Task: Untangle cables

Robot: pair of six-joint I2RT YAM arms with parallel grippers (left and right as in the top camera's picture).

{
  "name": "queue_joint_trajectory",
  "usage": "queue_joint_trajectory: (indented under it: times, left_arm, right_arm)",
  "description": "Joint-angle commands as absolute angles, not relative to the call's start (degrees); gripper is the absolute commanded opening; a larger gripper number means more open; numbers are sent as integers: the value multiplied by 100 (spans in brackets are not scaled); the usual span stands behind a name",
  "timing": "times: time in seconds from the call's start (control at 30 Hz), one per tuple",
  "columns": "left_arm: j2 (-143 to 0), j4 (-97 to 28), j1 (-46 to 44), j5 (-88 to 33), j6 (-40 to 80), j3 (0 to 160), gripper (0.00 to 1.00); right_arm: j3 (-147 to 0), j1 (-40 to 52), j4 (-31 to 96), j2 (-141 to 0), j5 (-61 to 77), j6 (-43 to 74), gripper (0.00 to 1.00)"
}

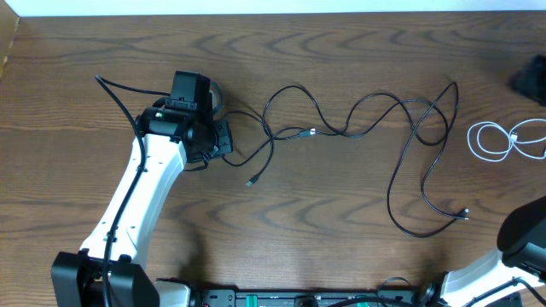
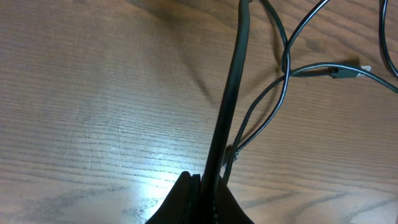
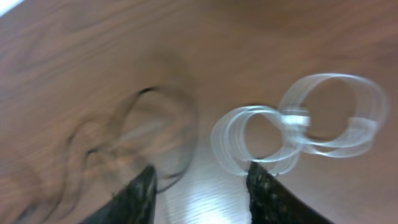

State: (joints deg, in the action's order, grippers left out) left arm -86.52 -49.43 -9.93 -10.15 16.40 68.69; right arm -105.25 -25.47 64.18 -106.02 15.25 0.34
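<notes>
From above we see black cables [image 1: 358, 134] looping across the middle of the table [image 1: 77, 51], and a white cable [image 1: 488, 141] coiled near the right edge. Only the left wrist view shows the left end effector [image 2: 200, 186] pinched shut on one black cable [image 2: 231, 93]. The right wrist and overhead views both show the right end effector [image 3: 199, 169]. Its fingers stand apart with nothing between them, just by the white coil. The right wrist view is blurry.
</notes>
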Motion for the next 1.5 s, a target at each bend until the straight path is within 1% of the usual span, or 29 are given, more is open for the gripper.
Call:
queue_joint_trajectory:
  times: [0.0, 0.13, 0.3, 0.43, 0.6, 0.67, 0.77, 1.07, 1.1, 1.17, 1.3, 1.37, 1.47]
  left_arm:
    - [-8648, -4915, -1000, -958, 1546, 6851, 8]
    - [-8648, -4875, -1000, -956, 1546, 6851, 8]
    - [-8648, -4858, -1000, -954, 1546, 6851, 8]
    - [-8648, -4858, -1000, -954, 1546, 6851, 7]
    - [-8648, -4858, -1000, -954, 1544, 6851, 8]
    - [-8648, -4858, -1000, -954, 1546, 6851, 7]
    - [-8648, -4858, -1000, -954, 1546, 6851, 8]
    - [-8648, -4860, -1000, -954, 1546, 6851, 8]
    - [-8648, -4860, -1000, -956, 1546, 6851, 8]
    - [-8648, -4860, -1000, -956, 1546, 6851, 8]
    - [-8648, -4862, -1000, -956, 1546, 6851, 8]
    - [-8648, -4862, -1000, -956, 1546, 6851, 8]
    - [-8648, -4864, -1000, -956, 1546, 6851, 8]
  right_arm:
    - [-10521, -2025, 6746, -10578, 2886, -1090, 56]
    - [-10521, -1411, 7063, -10578, 2803, -1599, 70]
    - [-10335, -554, 6956, -10589, 2488, -1409, 71]
    - [-9874, 82, 6593, -10589, 2412, -731, 71]
    - [-9148, 856, 5977, -10589, 2379, 353, 70]
    - [-8855, 1138, 5675, -10589, 2250, 991, 70]
    - [-8305, 1728, 5043, -10589, 1732, 2379, 71]
    - [-7579, 2665, 4174, -10589, 436, 4998, 73]
    - [-7500, 2790, 4056, -10589, 161, 5474, 77]
    - [-7417, 2895, 3916, -10589, -69, 5975, 80]
    - [-7153, 3065, 3426, -10589, -460, 7098, 92]
    - [-6984, 3120, 2991, -10589, -458, 7286, 91]
    - [-6735, 3168, 2349, -10589, -464, 7435, 84]
